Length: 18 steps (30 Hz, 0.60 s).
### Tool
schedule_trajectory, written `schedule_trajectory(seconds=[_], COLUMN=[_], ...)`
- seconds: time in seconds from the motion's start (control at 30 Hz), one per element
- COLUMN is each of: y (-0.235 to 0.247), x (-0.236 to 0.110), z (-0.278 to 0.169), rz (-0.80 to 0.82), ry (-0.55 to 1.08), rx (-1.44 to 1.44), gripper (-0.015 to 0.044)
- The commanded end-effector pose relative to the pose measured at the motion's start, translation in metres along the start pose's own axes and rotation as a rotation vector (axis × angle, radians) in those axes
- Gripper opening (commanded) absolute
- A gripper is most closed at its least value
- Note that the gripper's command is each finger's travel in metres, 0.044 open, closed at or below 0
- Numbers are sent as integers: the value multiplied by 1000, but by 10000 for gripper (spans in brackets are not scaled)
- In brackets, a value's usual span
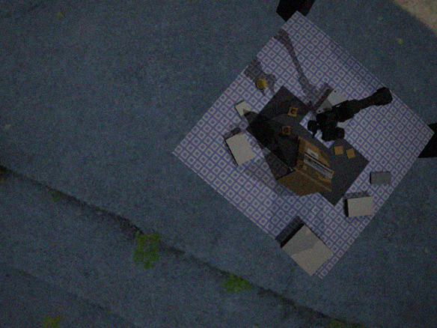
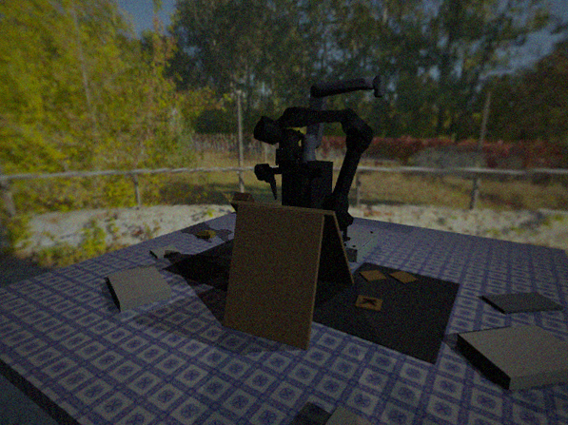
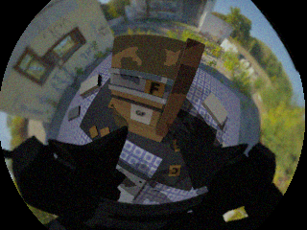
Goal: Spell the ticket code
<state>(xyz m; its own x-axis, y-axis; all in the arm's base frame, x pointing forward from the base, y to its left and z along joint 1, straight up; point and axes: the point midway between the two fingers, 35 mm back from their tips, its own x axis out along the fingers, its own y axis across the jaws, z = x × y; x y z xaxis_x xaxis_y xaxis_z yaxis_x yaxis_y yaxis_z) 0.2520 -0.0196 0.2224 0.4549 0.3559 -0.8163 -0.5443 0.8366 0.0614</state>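
The brown board (image 1: pixel 303 181) (image 2: pixel 271 278) (image 3: pixel 186 71) stands tilted on a dark mat (image 1: pixel 352 169) (image 2: pixel 405 329). Its pale letter rail (image 1: pixel 319 164) (image 3: pixel 130 80) runs across the front, and one brown tile (image 3: pixel 153 87) seems to sit in it. A small white ticket (image 3: pixel 138 113) shows below the rail. Loose letter tiles lie on the mat: two (image 1: pixel 338 149) (image 1: pixel 350 152) (image 2: pixel 372 274) (image 2: pixel 403 276) side by side, one (image 1: pixel 292 111) near the far corner, one (image 1: pixel 286 130) (image 2: pixel 368 302) by the board. My gripper (image 1: pixel 313 126) (image 2: pixel 270 176) (image 3: pixel 152 129) is open and empty, raised beside the board and facing its front.
Grey slabs lie around the checked cloth (image 1: pixel 219 170) (image 2: pixel 119 369): one (image 1: pixel 241 148) (image 2: pixel 137 286) to one side, others (image 1: pixel 359 205) (image 2: pixel 522 355), (image 1: pixel 308 248) and a dark one (image 1: pixel 380 177) (image 2: pixel 520 301). A yellow disc (image 1: pixel 261 83) lies apart.
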Motion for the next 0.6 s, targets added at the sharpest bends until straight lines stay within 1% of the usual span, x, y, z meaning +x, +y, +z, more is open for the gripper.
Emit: schedule_trajectory(seconds=[0.0, 0.3, 0.57], y=[-57, -84, -106], x=[36, 56, 73], z=[-29, -48, -69], rz=[-139, -268, -418], ry=[150, 189, 186], rx=[889, 1392, 1832], gripper=[340, 340, 340])
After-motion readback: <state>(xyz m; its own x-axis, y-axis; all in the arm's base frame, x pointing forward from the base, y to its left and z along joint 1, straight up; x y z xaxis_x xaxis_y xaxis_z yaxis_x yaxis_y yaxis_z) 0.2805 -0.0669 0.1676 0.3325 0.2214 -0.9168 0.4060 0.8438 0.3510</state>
